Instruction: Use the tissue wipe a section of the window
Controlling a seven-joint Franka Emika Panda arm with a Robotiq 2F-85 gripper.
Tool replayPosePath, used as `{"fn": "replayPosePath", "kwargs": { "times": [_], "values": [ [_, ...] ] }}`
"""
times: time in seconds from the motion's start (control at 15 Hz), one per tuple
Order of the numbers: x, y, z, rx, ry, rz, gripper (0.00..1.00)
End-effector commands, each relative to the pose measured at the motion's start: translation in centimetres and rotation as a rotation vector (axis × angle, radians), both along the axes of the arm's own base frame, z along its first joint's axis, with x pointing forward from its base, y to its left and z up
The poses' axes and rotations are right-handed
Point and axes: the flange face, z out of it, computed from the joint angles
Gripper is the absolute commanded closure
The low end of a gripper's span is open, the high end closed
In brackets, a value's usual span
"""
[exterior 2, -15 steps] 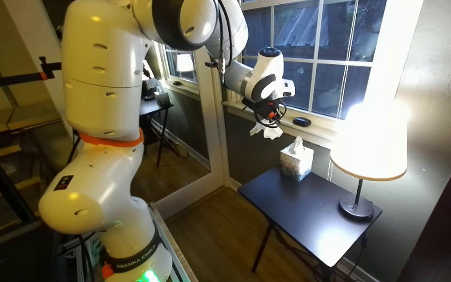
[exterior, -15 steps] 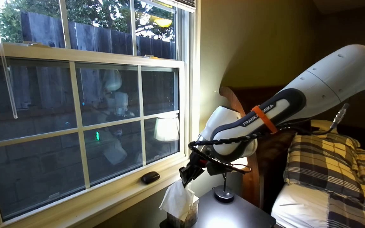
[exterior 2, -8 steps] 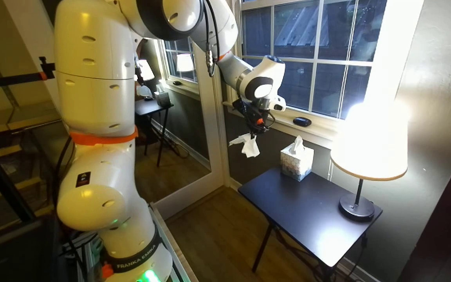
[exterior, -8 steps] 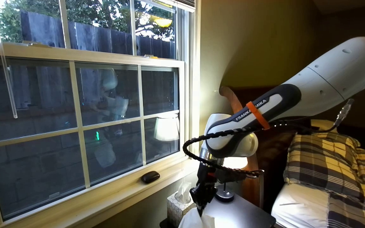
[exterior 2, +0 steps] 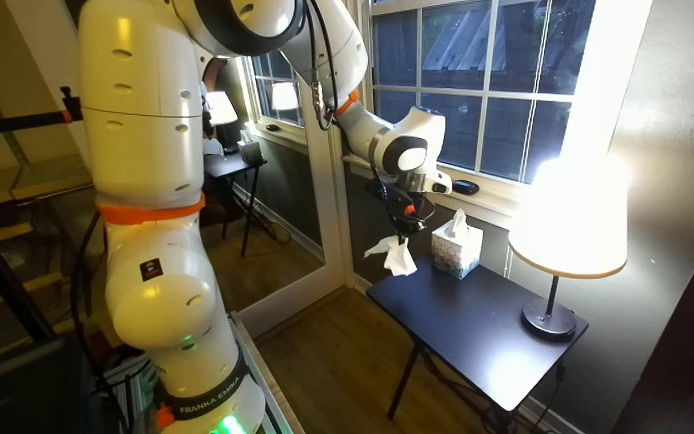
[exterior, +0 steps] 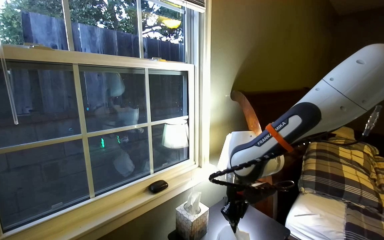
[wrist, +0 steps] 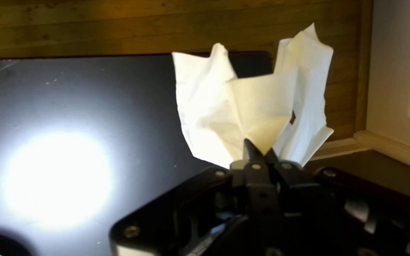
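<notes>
The tissue (wrist: 212,117) is a crumpled white sheet with two flared lobes. My gripper (wrist: 259,145) is shut on it, pinching it at its gathered middle so both lobes hang past the fingertips. In an exterior view the gripper (exterior 2: 403,238) points down with the tissue (exterior 2: 399,260) hanging below it, near the table's far corner. In an exterior view the gripper (exterior: 234,227) is low in the picture and the tissue (exterior: 226,234) is cut off by the bottom edge. The white-barred window (exterior: 83,123) (exterior 2: 484,93) stands apart from the gripper; it also shows behind the arm.
A tissue carton (exterior 2: 456,248) with a sheet sticking up stands on the black table (exterior 2: 479,325) close to the gripper. A lit lamp (exterior 2: 570,223) stands at the table's other end. A black mouse-like object (exterior: 158,186) lies on the windowsill (exterior: 122,203). A bed (exterior: 342,186) is beyond the arm.
My gripper has moved down and away from the window with the tissue in its fingers. It was in front of the carton in an exterior view; the carton now shows fully there.
</notes>
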Motion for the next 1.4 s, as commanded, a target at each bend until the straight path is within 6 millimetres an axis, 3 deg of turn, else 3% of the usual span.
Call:
{"fn": "replayPosePath", "kwargs": {
  "times": [0.0, 0.53, 1.33],
  "values": [
    [-0.4, -1.6, -2.0, -0.11, -0.087, -0.025, 1.0],
    [-0.8, -6.2, -5.1, -0.336, -0.154, -0.152, 1.0],
    [0.9, -10.1, -9.2, -0.339, -0.435, -0.226, 1.0]
  ]
}}
